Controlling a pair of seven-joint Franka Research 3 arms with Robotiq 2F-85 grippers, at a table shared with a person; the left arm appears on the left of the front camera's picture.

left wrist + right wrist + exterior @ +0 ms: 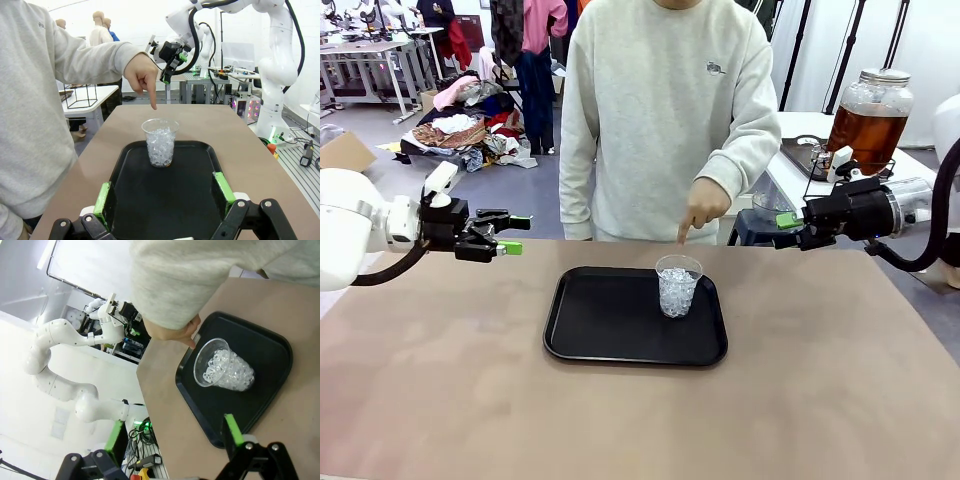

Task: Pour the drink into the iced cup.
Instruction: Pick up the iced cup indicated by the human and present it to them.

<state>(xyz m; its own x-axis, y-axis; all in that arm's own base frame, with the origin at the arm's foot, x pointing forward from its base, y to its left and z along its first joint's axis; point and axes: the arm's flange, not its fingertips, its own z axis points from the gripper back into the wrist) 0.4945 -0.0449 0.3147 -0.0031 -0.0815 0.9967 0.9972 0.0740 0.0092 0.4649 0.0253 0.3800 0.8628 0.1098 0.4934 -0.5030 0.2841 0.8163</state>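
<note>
A clear plastic iced cup [678, 285] full of ice stands upright at the far right of a black tray [620, 330]. A person's hand [703, 205] points a finger down at it from just behind. The drink [865, 135], amber-brown, fills a lidded glass jar on a side table at the back right. My left gripper [516, 235] hovers open left of the tray, facing the cup [160, 141]. My right gripper [786, 228] hovers open to the right of the tray, with the cup [222, 370] ahead of it. Both hold nothing.
The tray [200, 200] lies mid-table on the brown tabletop [820, 400], with bare surface around it. The person in a pale sweatshirt [660, 110] stands at the far edge. The jar's side table [800, 175] sits beyond the right gripper.
</note>
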